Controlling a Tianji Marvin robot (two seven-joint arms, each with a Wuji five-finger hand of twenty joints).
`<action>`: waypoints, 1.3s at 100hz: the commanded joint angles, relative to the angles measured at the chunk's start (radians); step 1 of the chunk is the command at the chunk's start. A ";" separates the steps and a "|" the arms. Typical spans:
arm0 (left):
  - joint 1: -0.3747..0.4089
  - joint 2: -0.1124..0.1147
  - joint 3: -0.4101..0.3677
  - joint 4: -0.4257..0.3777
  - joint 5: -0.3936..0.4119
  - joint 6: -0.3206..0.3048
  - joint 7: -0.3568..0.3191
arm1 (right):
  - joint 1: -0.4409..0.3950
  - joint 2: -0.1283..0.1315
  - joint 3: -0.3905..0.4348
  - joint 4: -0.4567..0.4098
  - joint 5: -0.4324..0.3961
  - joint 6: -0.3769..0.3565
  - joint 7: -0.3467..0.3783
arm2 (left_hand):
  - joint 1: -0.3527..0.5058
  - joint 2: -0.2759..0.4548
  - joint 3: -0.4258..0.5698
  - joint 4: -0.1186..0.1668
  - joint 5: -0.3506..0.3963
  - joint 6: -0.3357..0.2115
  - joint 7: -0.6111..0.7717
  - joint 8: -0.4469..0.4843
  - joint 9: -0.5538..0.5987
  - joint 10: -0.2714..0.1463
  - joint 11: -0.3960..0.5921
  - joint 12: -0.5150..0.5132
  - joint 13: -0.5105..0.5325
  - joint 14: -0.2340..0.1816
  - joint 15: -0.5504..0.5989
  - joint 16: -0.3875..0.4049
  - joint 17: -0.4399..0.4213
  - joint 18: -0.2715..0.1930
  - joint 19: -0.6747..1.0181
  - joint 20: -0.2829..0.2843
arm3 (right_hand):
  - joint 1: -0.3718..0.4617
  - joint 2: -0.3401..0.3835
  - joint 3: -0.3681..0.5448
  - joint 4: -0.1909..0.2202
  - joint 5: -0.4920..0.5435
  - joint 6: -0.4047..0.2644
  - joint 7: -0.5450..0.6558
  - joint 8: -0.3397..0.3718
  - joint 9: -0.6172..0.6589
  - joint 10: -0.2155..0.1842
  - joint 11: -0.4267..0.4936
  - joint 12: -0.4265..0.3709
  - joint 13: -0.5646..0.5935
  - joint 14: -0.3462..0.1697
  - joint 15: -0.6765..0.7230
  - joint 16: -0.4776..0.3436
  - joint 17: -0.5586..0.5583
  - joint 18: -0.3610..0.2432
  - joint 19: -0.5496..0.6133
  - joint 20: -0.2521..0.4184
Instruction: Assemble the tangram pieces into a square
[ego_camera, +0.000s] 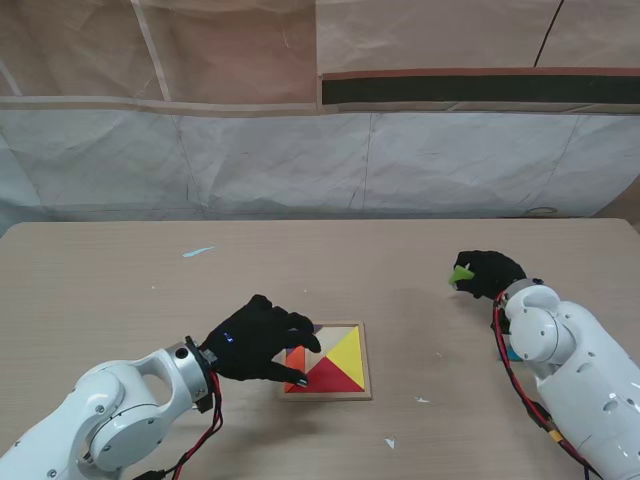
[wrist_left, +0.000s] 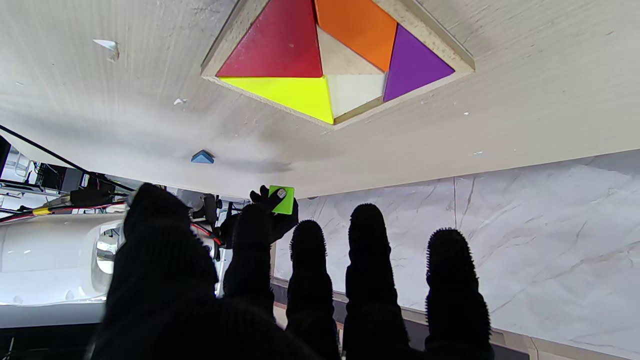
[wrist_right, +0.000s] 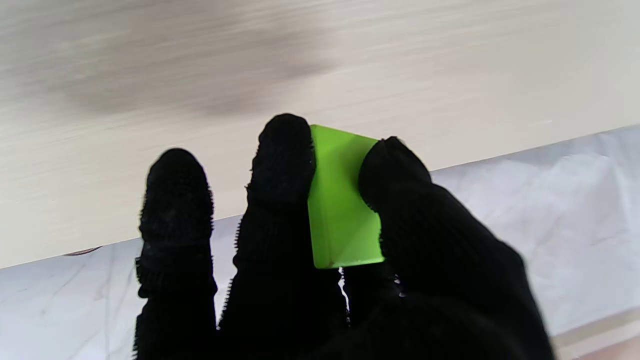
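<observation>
A wooden square tray (ego_camera: 364, 362) (wrist_left: 462, 59) lies near the table's middle holding a red triangle (ego_camera: 335, 376) (wrist_left: 280, 47), a yellow triangle (ego_camera: 347, 353) (wrist_left: 295, 94), an orange piece (ego_camera: 296, 358) (wrist_left: 357, 30) and a purple triangle (wrist_left: 411, 65); bare wood shows between them. My left hand (ego_camera: 255, 340) (wrist_left: 300, 280) hovers over the tray's left side, fingers spread and holding nothing. Off to the right, above the table, my right hand (ego_camera: 487, 273) (wrist_right: 320, 240) is shut on a bright green piece (ego_camera: 461, 272) (wrist_right: 340, 210) (wrist_left: 282, 199), pinched between thumb and a finger.
A blue triangle (wrist_left: 202, 157) (ego_camera: 513, 353) lies on the table beside my right forearm. Small scraps of white paper (ego_camera: 390, 441) dot the table near me, and a pale strip (ego_camera: 198, 251) lies farther off on the left. A covered wall backs the far edge.
</observation>
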 joint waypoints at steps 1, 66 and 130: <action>0.010 -0.002 -0.006 -0.009 0.004 -0.005 -0.009 | -0.017 -0.010 -0.008 -0.053 0.030 0.015 0.018 | 0.033 0.037 0.000 0.027 0.017 0.001 0.014 0.010 0.008 -0.017 -0.014 -0.001 0.031 -0.016 0.010 0.013 0.007 -0.008 0.013 0.013 | 0.102 0.086 0.016 0.035 0.048 -0.021 0.031 0.020 0.036 0.009 0.077 0.026 0.024 -0.011 0.035 0.014 0.002 -0.112 0.048 0.048; 0.087 -0.009 -0.069 -0.029 0.027 -0.037 0.057 | -0.002 -0.046 -0.265 -0.211 0.232 0.158 0.032 | 0.035 0.040 0.000 0.027 0.021 -0.001 0.011 0.008 0.011 -0.018 -0.017 -0.003 0.034 -0.014 0.008 0.012 0.009 -0.007 0.013 0.013 | 0.122 0.084 -0.007 0.053 0.043 0.009 0.002 0.027 0.047 0.009 0.165 0.037 0.019 0.001 0.181 0.039 -0.028 -0.066 0.163 0.101; 0.110 -0.004 -0.107 -0.049 0.012 -0.080 0.010 | 0.048 -0.132 -0.471 -0.256 0.457 0.475 -0.084 | 0.035 0.040 -0.001 0.027 0.019 -0.001 0.008 0.008 0.009 -0.017 -0.018 -0.003 0.032 -0.014 0.006 0.011 0.007 -0.007 0.012 0.013 | 0.106 0.038 0.054 0.041 0.067 0.079 -0.012 -0.027 0.095 0.020 0.179 -0.029 0.094 0.006 0.244 0.001 0.050 -0.038 0.264 0.052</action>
